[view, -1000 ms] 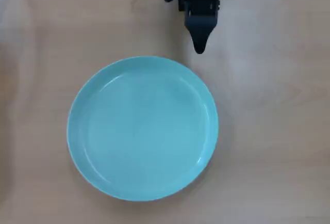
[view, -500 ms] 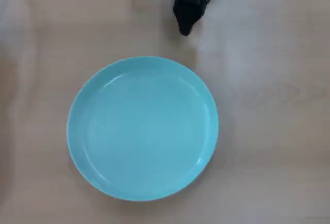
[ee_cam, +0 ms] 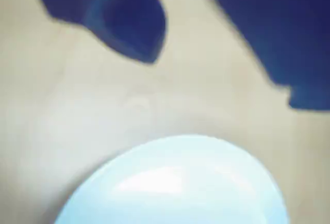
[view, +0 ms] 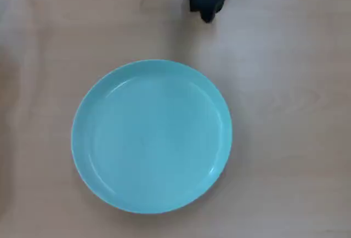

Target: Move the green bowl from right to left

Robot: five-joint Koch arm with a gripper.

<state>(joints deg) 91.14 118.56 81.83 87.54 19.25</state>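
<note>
Wrist view blurred; green bowl (ee_cam: 175,182) cropped.

No writing, labels, brand marks, numbers or signs can be read in either view. The green bowl (view: 151,136) has a plain, unmarked surface. The table (view: 285,112) around the bowl carries no print. The dark gripper (view: 207,13) above the bowl in the overhead view shows no lettering, and the wrist view is too blurred to read anything.
</note>
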